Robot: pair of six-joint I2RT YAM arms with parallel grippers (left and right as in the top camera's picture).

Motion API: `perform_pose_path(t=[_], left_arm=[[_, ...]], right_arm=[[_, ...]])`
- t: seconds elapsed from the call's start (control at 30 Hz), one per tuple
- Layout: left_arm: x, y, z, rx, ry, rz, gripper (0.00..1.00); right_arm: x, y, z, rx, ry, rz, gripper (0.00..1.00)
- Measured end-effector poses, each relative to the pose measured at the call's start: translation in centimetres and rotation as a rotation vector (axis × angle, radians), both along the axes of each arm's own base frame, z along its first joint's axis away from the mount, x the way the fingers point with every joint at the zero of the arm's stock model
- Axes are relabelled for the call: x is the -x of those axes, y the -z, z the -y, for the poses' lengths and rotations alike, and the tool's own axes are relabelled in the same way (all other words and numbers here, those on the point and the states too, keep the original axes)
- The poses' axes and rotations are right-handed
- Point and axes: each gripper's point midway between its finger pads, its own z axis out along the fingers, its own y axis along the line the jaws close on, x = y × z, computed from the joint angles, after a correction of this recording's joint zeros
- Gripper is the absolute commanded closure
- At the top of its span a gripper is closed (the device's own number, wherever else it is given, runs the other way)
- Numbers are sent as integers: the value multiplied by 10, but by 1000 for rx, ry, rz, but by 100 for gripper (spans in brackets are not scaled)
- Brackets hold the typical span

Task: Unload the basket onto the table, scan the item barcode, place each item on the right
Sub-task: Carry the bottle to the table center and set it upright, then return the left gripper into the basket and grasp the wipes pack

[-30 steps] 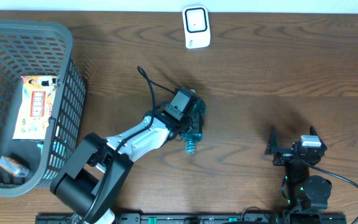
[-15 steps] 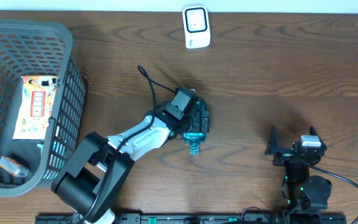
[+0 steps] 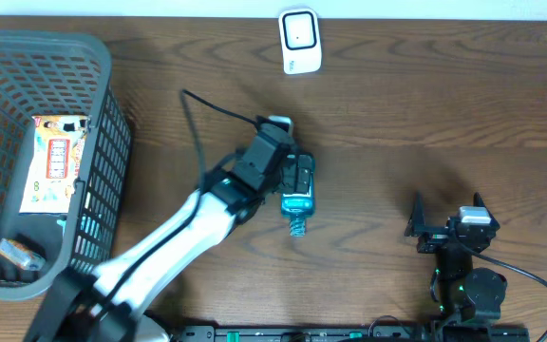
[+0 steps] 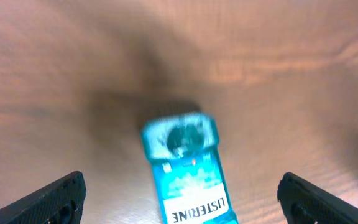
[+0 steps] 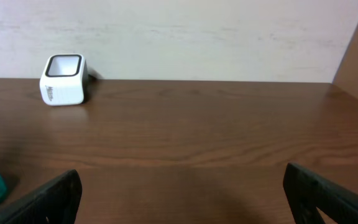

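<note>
1. a blue listerine bottle [image 3: 298,201] lies on its side near the middle of the wooden surface [image 3: 425,123], cap end toward the robot.
2. the left jaws stand wide open over it, one finger [image 4: 58,198] on either side, gripping nothing.
3. the right jaws are spread wide and empty, well above the table at the near right.
4. the white scanner [image 3: 300,41] stands at the far edge.
5. a grey basket [image 3: 112,114] sits far left.
</note>
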Motion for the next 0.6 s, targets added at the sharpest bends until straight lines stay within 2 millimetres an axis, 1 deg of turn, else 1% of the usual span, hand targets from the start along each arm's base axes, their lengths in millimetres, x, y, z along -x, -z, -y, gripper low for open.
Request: perform_pose_path(t=[0.1, 0.13, 0.23, 0.33, 0.37, 0.4, 0.5, 0.57, 0.6], left_arm=[[-5, -40, -14, -11, -33, 129, 1], [-6, -52, -19, -16, -47, 166, 2], [-8, -88, -37, -47, -82, 289, 2], [-6, -127, -63, -86, -122, 405, 2], [-7, -140, -75, -101, -151, 433, 2], [-9, -155, -91, -114, -193, 460, 3], [-19, -210, -152, -132, -374, 531, 2], [-20, -246, -198, -140, -512, 567, 2], [-17, -262, -223, -140, -589, 574, 2]], right_arm=[[0, 0, 0, 0, 0, 0, 1], [0, 0, 0, 0, 0, 0, 1], [0, 0, 0, 0, 0, 0, 1], [0, 0, 0, 0, 0, 0, 1], [0, 0, 0, 0, 0, 0, 1], [0, 0, 0, 0, 0, 0, 1], [0, 0, 0, 0, 0, 0, 1], [0, 0, 0, 0, 0, 0, 1], [0, 0, 0, 0, 0, 0, 1]])
